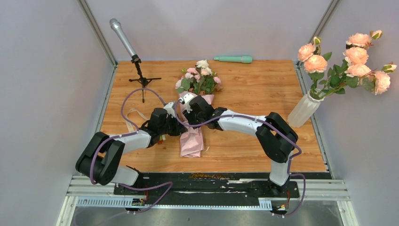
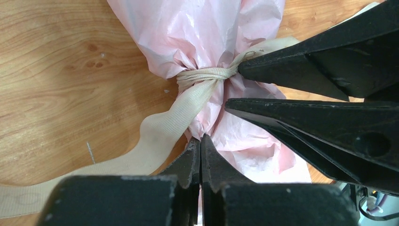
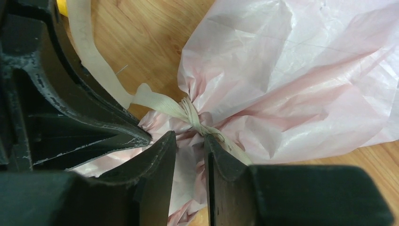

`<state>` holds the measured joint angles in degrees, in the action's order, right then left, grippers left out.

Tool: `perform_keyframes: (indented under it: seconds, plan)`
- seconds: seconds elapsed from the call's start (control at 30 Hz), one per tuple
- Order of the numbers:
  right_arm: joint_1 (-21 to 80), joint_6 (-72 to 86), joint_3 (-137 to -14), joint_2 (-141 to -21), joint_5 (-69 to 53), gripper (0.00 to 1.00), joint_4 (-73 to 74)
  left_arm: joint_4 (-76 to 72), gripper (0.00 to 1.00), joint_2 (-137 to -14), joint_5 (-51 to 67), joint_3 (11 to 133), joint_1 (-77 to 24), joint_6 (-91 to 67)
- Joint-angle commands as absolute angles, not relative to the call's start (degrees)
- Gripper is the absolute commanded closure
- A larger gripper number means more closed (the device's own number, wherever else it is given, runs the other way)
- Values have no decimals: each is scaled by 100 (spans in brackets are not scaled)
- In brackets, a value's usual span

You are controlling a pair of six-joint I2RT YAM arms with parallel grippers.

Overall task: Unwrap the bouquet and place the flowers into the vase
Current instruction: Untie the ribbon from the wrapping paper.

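Pink-wrapped, the bouquet lay on the table, well apart from the vase, the left gripper shut against its paper, seemingly steadying it, while the right gripper, jaws narrowly parted, sat at the ribbon knot.

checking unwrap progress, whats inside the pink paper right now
The flowers poke out of the paper at its far end. The stems inside are hidden: the paper is bunched shut under the cream ribbon, which is knotted around it.
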<state>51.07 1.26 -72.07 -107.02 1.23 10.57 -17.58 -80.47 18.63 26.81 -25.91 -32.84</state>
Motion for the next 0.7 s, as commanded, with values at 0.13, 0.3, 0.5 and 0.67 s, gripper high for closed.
perform_keyframes:
  seconds: [0.13,0.3,0.5,0.67]
  plan:
    - [5176,28,-7097,-10729,939,89,558,-1775,100,-8031,1885,2804,-2641,-3163]
    - [5348,168,-6582,-10324,1606,100,84,-1774,100,-8025,1830,2772,-2637,-3173]
    - [5379,464,-5915,-9793,2359,100,-560,-1737,100,-8037,1723,2711,-2637,-3169]
    - [5384,566,-5719,-9660,2569,100,-615,-1638,100,-7928,1592,2651,-2637,-3123]
